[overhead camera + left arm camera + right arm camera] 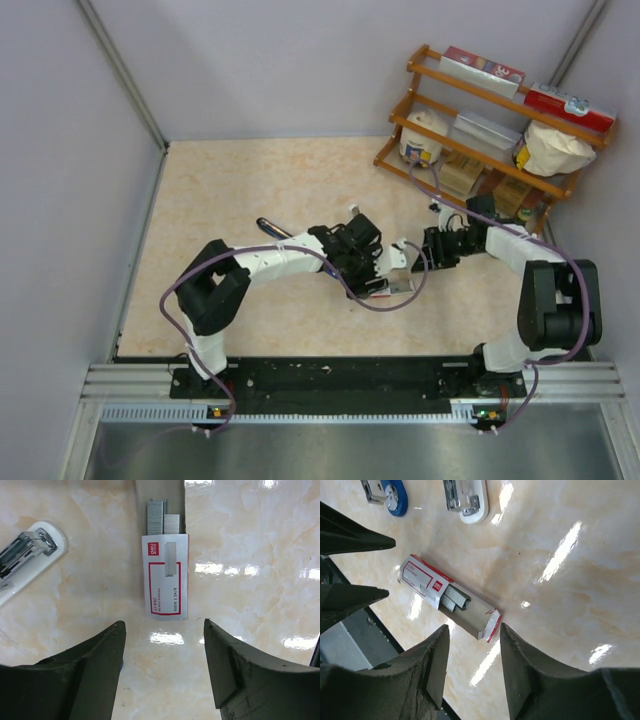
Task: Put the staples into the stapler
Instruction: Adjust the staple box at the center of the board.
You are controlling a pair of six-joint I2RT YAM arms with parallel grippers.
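Between your two grippers on the marbled table (250, 190), the red-and-white box (165, 580) lies flat with its grey tray (181, 505) slid partly out, the staples (162, 517) sitting as silvery strips in the exposed part. Your left gripper (163, 625) is released, jaws spread with nothing between them, just short of the box's closed end; your right gripper (474, 627) is likewise released and empty at the tray's open end. Past the box, the stapler (390, 495), blue, lies near a white stapler (467, 500), both apart from the box and untouched.

Silvery staples (156, 516) lie in the slid-out grey tray (160, 490); the blue stapler (396, 500) lies well apart.
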